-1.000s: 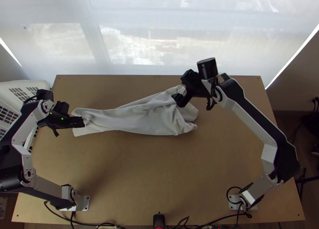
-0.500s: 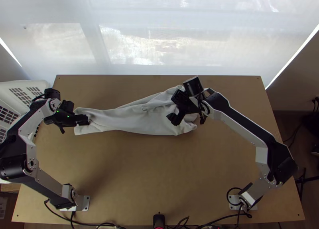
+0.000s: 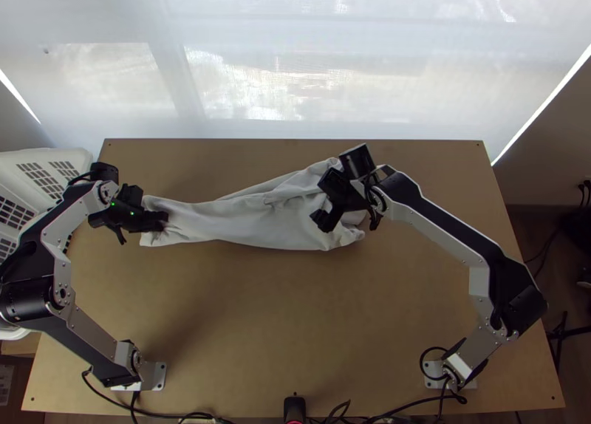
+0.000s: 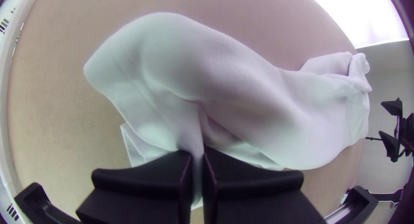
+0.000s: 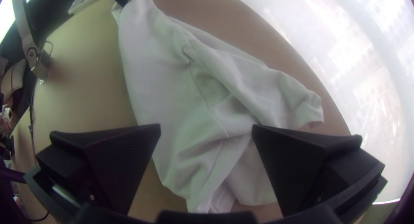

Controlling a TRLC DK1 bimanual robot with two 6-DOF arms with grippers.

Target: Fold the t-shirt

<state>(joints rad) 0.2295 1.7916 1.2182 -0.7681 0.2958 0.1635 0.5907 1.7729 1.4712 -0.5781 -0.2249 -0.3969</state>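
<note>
White t-shirt [image 3: 244, 221], bunched lengthwise, wrinkled, lying across the light wooden table [image 3: 244, 328]

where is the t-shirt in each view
Top view: t-shirt, loosely bunched, across the far half of the table
Left wrist view: t-shirt pinched in the left gripper, spreading beyond it
Right wrist view: t-shirt seen between and beyond the fingers of the open right gripper
Shared landmark: bright window screen past the table's edge
</note>
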